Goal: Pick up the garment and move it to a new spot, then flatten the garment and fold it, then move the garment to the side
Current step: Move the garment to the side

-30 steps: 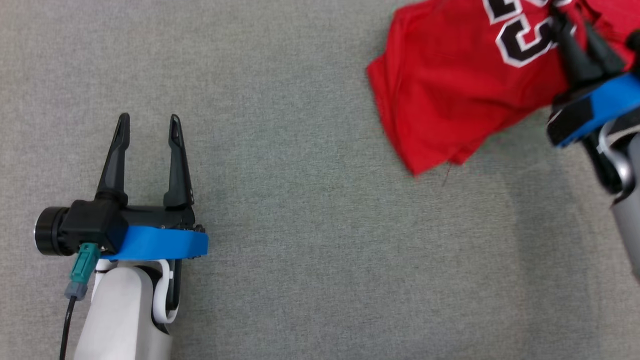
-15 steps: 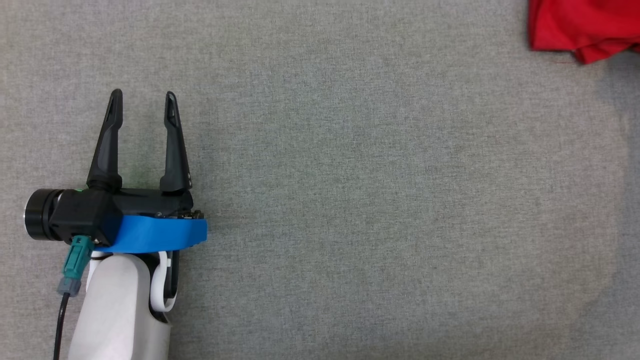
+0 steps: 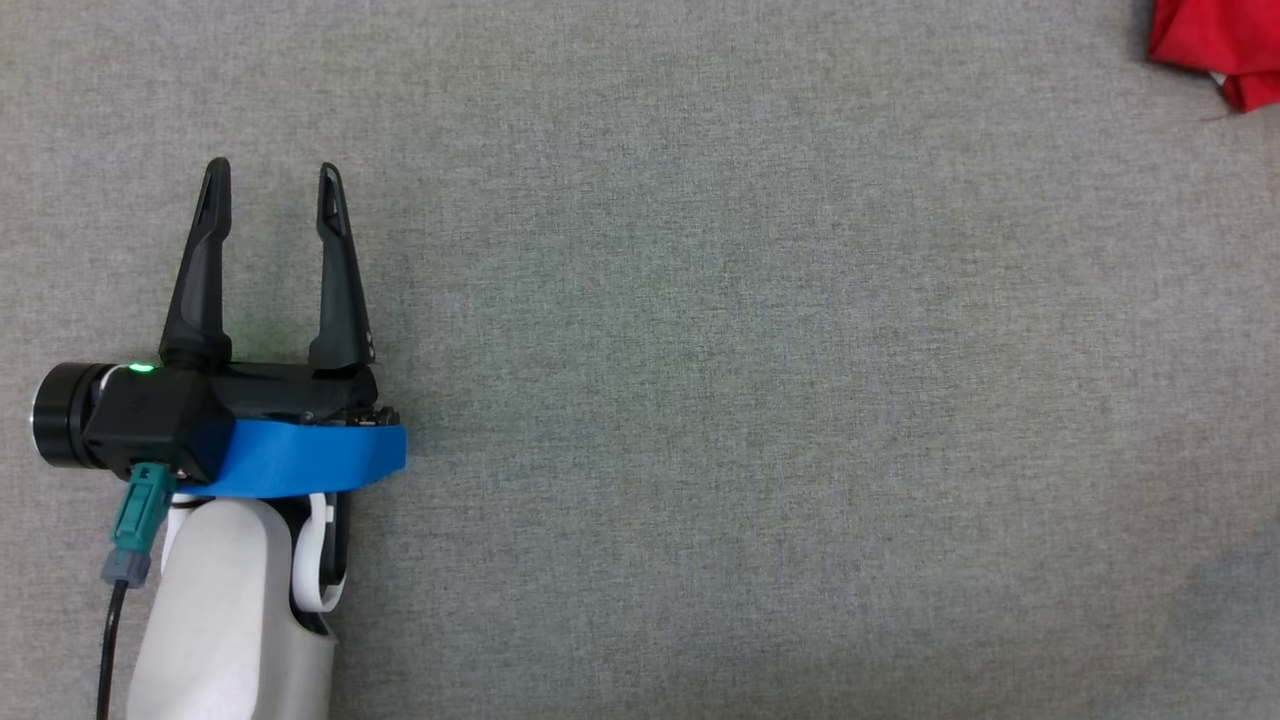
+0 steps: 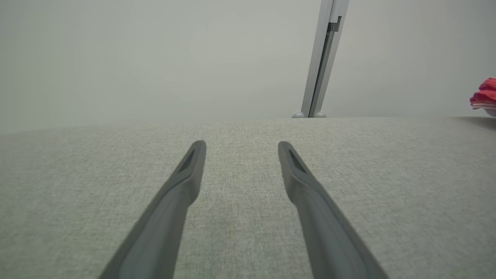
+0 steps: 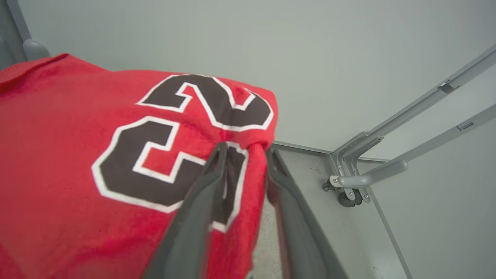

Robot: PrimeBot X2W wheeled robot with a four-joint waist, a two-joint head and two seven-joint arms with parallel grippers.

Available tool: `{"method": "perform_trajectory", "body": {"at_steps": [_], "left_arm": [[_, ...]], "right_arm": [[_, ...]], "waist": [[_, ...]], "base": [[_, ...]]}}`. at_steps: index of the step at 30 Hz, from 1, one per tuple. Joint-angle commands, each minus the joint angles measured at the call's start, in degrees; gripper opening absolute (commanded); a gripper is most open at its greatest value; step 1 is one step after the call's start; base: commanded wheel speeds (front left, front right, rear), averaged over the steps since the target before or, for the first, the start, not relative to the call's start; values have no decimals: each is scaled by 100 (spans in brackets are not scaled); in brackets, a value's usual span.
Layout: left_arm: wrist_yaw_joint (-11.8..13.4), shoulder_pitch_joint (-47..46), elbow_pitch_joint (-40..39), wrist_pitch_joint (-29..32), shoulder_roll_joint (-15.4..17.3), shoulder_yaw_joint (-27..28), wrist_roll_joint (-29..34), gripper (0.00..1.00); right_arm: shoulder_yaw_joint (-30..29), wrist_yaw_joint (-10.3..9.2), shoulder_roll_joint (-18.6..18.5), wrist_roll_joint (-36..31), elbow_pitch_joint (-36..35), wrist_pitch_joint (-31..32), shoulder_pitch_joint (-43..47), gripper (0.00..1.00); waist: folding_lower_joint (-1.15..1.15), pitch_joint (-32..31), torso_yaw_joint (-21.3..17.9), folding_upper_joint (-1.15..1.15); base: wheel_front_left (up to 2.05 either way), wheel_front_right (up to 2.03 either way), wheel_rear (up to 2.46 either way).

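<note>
Swept rightward across the grey table (image 3: 700, 350), the garment (image 3: 1210, 40) is bunching at its far right, the right gripper (image 5: 247, 149) narrowly pinching a fold; releasing beside the edge is risking a slide floorward. Meanwhile the left gripper (image 3: 272, 168) is waiting wide.

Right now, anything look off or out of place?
The red jersey is bunched, not flat, with a fold caught between the right pincer's fingers; whether gripped or released is unclear. In the head view it sits at the far right of the grey table. Left pincer open, idle.
</note>
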Motion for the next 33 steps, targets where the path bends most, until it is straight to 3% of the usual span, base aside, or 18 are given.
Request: {"method": "perform_trajectory", "body": {"at_steps": [1, 7, 14, 23, 33], "left_arm": [[11, -75, -23, -24, 22, 26, 24, 100], [37, 59, 32, -24, 22, 87, -18, 100], [79, 394, 143, -24, 19, 237, -78, 100], [112, 904, 302, -23, -10, 392, -168, 100], [135, 1496, 459, -24, -67, 378, -185, 100]], "right_arm": [[-40, 0, 15, -71, 109, -28, -142, 100], [-145, 0, 222, -411, 446, -407, -273, 100], [-9, 0, 775, -530, 394, -1047, -18, 100], [504, 0, 1592, -300, -114, -1443, 715, 100], [649, 0, 2408, 90, -1161, -1482, 2077, 100]], "waist": [[-1, 1, 13, 0], [-1, -195, 4, 0], [-1, -707, -81, 0], [-1, -1540, -49, 0], [-1, -2316, -29, 0]], "base": [[0, 0, 0], [0, 0, 0], [0, 0, 0], [0, 0, 0], [0, 0, 0]]}}
